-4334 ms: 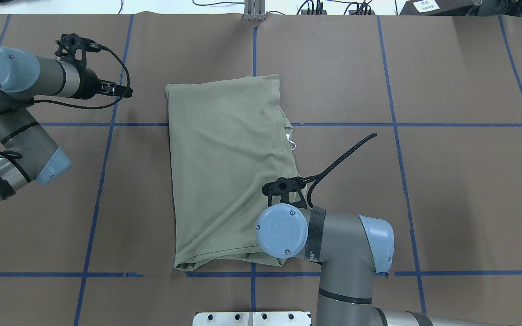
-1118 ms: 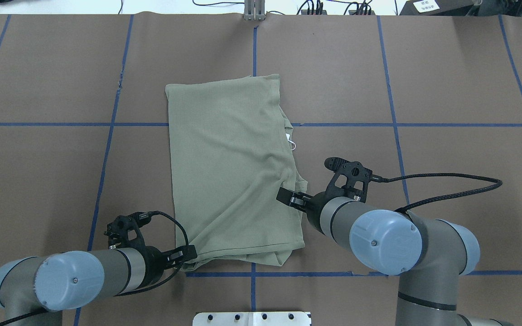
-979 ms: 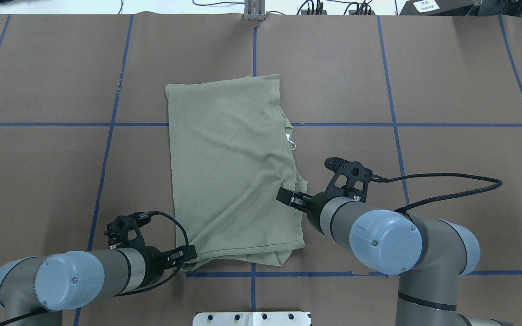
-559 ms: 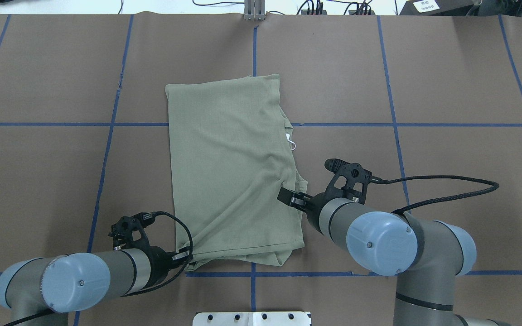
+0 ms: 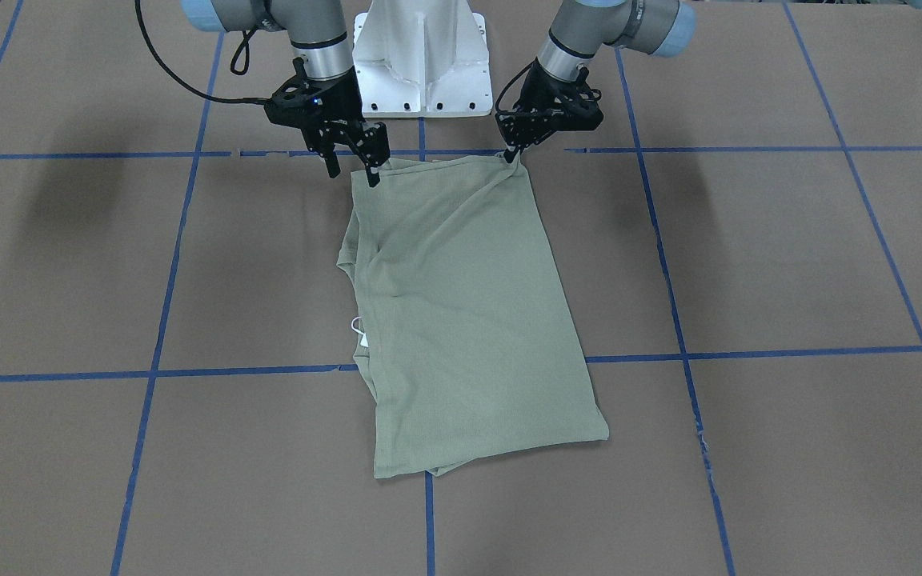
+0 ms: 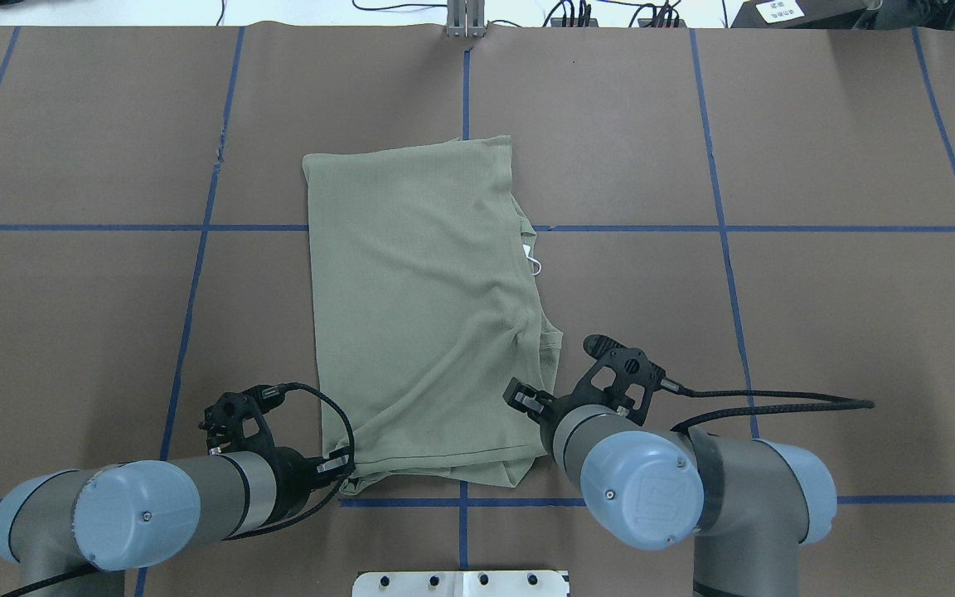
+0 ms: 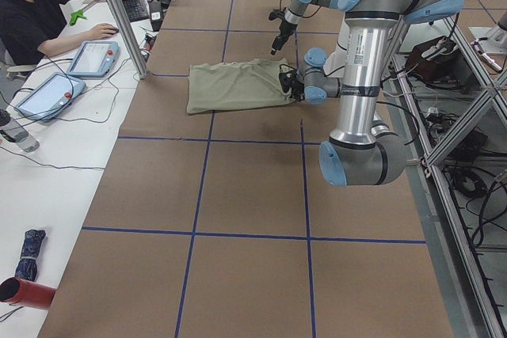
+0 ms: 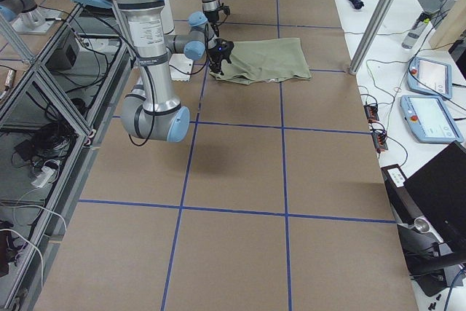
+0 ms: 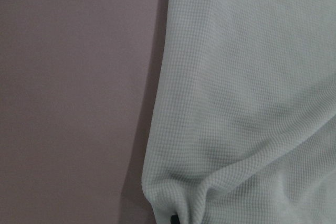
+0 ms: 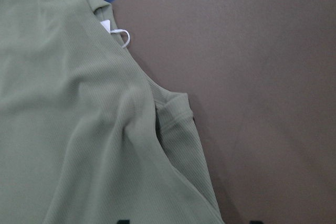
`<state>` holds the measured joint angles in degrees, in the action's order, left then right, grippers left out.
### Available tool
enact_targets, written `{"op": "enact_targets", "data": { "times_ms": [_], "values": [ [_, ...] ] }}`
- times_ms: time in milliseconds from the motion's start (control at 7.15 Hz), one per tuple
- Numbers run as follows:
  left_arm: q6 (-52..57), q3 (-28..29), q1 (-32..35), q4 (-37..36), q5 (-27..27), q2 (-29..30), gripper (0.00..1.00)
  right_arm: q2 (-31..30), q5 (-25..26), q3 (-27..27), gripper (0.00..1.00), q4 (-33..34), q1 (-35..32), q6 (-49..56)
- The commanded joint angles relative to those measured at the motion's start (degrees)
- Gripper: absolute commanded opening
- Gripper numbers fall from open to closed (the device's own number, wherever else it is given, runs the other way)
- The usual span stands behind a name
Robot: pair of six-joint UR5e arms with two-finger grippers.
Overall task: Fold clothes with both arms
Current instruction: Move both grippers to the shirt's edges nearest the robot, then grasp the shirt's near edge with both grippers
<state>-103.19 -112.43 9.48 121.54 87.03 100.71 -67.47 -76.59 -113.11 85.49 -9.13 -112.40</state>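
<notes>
The olive-green shirt (image 6: 419,307) lies folded into a long rectangle mid-table, with its white hang tag (image 6: 530,257) at the right edge. My left gripper (image 6: 343,463) is shut on the shirt's near-left corner, which bunches up in the left wrist view (image 9: 210,198). In the front view this gripper (image 5: 511,152) pinches that corner. My right gripper (image 6: 521,398) is open just above the shirt's near-right edge, its two fingers apart in the front view (image 5: 353,170). The right wrist view shows the shirt (image 10: 68,129) and its tag (image 10: 113,30) below.
The white pedestal base (image 5: 421,56) stands at the near table edge between the arms. Blue tape lines (image 6: 726,228) cross the brown table cover. An operator (image 7: 40,13) sits at a side desk beyond the far edge, next to a metal post (image 7: 119,13).
The left arm swung from the far left down to the shirt's near-left corner and shut on it. The right gripper opened and rose a little at the shirt's right edge.
</notes>
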Motion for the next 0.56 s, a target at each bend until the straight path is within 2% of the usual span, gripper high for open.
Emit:
{"op": "enact_targets", "data": {
  "times_ms": [0, 419],
  "values": [
    [0.01, -0.16, 0.01, 0.01, -0.01, 0.01, 0.00, 0.50, 0.74, 2.71, 0.87, 1.08, 2.36, -1.32],
    [0.01, -0.16, 0.01, 0.01, -0.01, 0.01, 0.00, 5.68, 2.67, 7.90, 0.84, 0.82, 2.45, -1.59]
  ]
}}
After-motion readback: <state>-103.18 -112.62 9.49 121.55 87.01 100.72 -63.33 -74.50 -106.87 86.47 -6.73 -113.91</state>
